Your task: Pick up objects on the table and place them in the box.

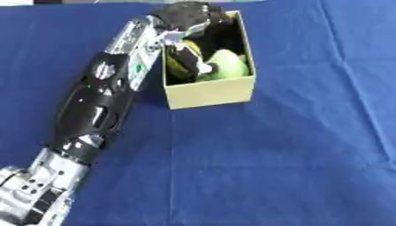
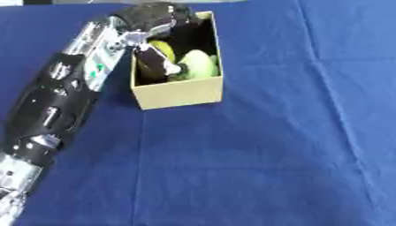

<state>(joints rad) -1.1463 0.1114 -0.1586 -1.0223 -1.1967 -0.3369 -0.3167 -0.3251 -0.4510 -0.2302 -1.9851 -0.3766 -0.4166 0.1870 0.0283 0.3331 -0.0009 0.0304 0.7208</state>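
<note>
Box (image 1: 210, 92) sits on the blue table (image 1: 294, 154) near the far edge, open top, yellow-green objects (image 1: 228, 64) already inside. Left robot hand (image 1: 185, 20) is over the box's far-left corner, fingers reaching down into it; cannot tell if they grip anything (dark on dark). Right robot hand not visible. Risk, as I judge it: the forearm runs just beside the left wall, so lifting out at an angle could snag and tip or drag the light box. Nothing else seen on the cloth, nothing blocking the way
</note>
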